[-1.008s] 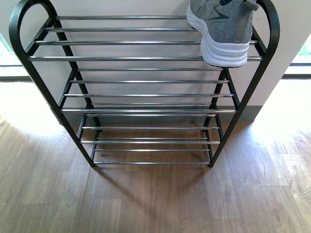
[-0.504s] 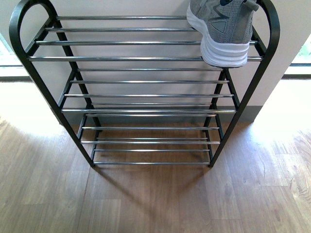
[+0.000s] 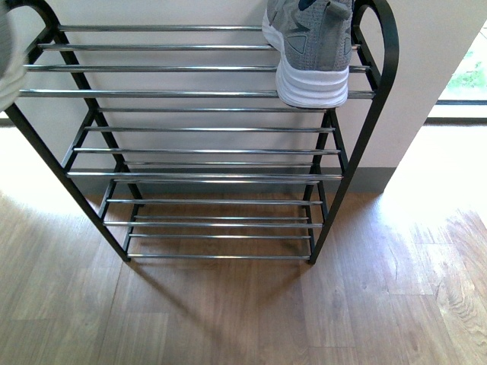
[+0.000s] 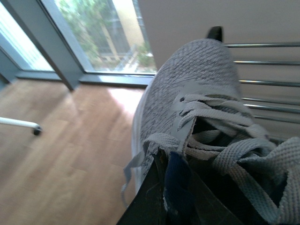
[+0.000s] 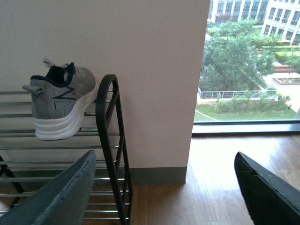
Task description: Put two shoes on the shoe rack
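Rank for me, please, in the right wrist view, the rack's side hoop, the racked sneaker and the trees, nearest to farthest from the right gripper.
From the right gripper:
1. Side hoop, just ahead, at the near end.
2. Sneaker, behind the hoop, up top.
3. Trees, outdoors, farthest by far.

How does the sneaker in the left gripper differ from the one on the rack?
The racked sneaker rests free on the top bars of the rack, at its right end, heel overhanging. The held sneaker is clamped at its opening by the left gripper, near the left end. Both are grey knit with pale laces.
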Available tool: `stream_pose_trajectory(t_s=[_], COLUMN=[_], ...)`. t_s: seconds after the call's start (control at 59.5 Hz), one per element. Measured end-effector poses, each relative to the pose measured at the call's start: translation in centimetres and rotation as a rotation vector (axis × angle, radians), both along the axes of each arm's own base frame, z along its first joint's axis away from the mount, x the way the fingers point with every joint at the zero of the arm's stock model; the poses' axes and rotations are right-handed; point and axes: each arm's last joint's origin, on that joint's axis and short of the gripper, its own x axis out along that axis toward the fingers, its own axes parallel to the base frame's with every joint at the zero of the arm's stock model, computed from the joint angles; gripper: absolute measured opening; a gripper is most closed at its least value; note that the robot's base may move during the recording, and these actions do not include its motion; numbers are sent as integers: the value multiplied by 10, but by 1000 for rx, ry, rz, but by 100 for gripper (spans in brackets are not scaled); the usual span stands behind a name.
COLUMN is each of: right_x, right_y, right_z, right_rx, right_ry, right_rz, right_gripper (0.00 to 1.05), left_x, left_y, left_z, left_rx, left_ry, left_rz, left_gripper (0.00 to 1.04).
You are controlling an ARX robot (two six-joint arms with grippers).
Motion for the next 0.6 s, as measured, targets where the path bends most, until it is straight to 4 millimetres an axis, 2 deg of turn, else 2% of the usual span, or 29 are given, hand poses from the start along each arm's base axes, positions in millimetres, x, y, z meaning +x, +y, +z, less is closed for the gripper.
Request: stream_pose_trajectory(t_s=[0.151, 0.252, 0.403, 0.504, 0.605], right_x=[0, 0, 0, 0, 0], right_y=[0, 0, 0, 0, 0], right_z=[0, 0, 0, 0, 0], right_rx=[0, 0, 0, 0, 0], right_ry=[0, 0, 0, 0, 0], right_rz=[0, 0, 0, 0, 0], right_gripper=[96, 96, 96, 96, 96], left_x=[68, 112, 167, 189, 206], left_y=[-30, -51, -84, -101, -115], left_z=[40, 48, 25, 3, -11], left_rx=[-252, -321, -320, -302, -281], left_ry=[12, 65, 166, 223, 245], left_rz=[-66, -85, -92, -106, -128], left_gripper=[2, 2, 2, 2, 2])
